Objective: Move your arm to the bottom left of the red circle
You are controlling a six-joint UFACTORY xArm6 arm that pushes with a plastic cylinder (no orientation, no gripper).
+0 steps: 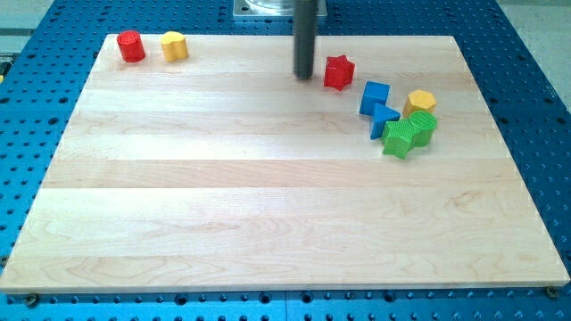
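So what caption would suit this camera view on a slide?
My tip rests just left of the red star, far right of the red circle and yellow block.

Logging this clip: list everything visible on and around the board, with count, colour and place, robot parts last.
red circle: 1, red, board's top left corner.
yellow block: 1, yellow, rounded, just right of the red circle.
red star: 1, red, top centre-right.
blue cube: 1, blue, right of the red star.
blue block: 1, blue, angular, just below the blue cube.
yellow hexagon: 1, yellow, right of the blue cube.
green blocks: 2, green, touching, below the yellow hexagon.
wooden board: 1, light wood.
perforated table: 1, blue, surrounds the board.
my tip: 1, dark rod, just left of the red star, far from the red circle.
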